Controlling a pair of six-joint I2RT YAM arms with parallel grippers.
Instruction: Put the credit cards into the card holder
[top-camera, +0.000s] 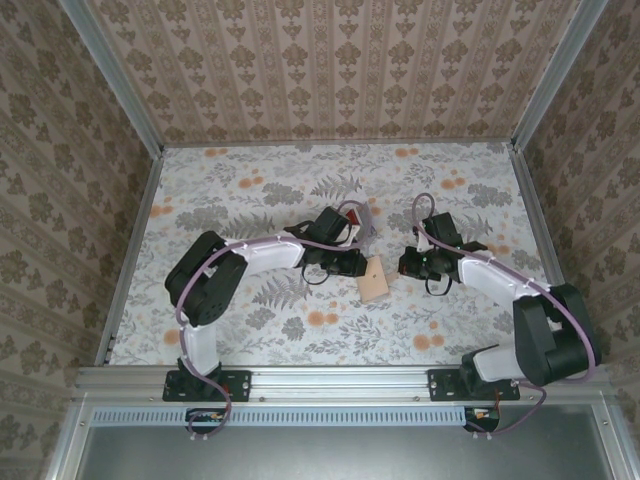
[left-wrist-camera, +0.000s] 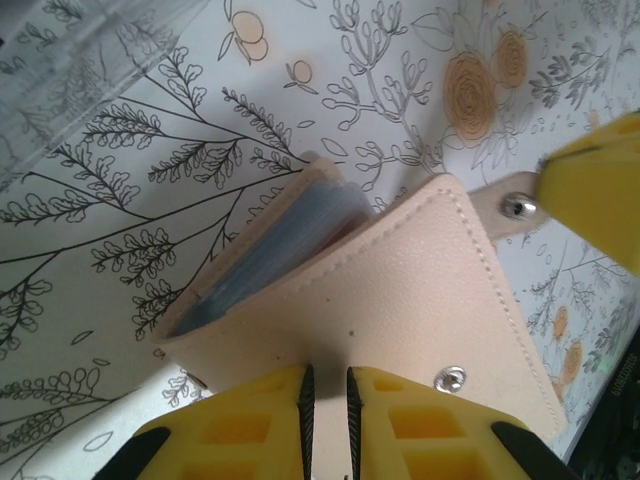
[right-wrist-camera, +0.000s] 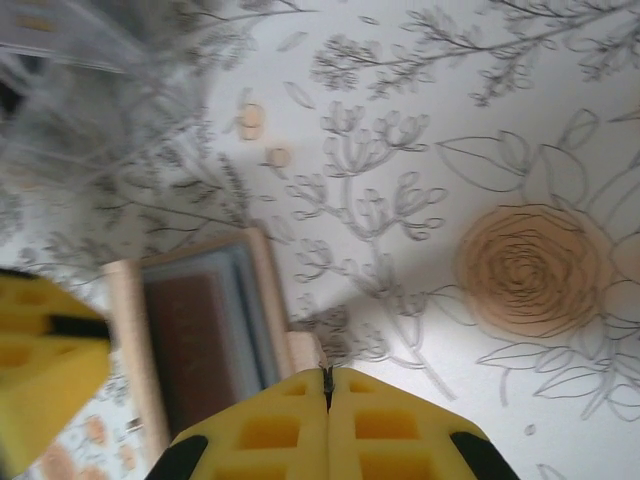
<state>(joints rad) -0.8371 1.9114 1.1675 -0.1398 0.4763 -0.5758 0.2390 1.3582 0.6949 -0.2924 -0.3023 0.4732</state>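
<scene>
Where the left gripper (left-wrist-camera: 327, 405) closed at its tips, the yellow fingers (left-wrist-camera: 250, 430) stood nearly together, with only a thin slot between them. The lower edge of the card holder (left-wrist-camera: 400, 290) was pinched in that slot. The tan holder sat at a tilt over the table (left-wrist-camera: 90, 330). Its mouth gaped slightly toward the upper left, so that bluish-grey inner sleeves (left-wrist-camera: 290, 240) showed. One metal snap (left-wrist-camera: 448, 378) sat on its outer face near the fingers. A second snap (left-wrist-camera: 517, 206) sat on the small closing tab (left-wrist-camera: 492, 212) that stuck out to the right. A yellow finger (left-wrist-camera: 600, 185) of the right gripper (right-wrist-camera: 327, 405) covered the tip of that tab.

The right gripper was fully closed, its two pads pressed together along a hairline seam. The end of the tab lay right at its tips; whether it was nipped between them I could not tell. From that wrist the holder's open mouth faced the camera. Inside the sleeves sat a dull reddish face that looked like a credit card (right-wrist-camera: 195, 350), though it was blurred.

From above, the holder lay between the two grippers near the middle of the floral table. The left arm (top-camera: 265, 250) stretched in from one side and the right arm (top-camera: 500, 280) from the other. A clear plastic object (left-wrist-camera: 70, 60) lay blurred beyond the holder. Patterned wallpaper panels (top-camera: 330, 70) enclosed the table.
</scene>
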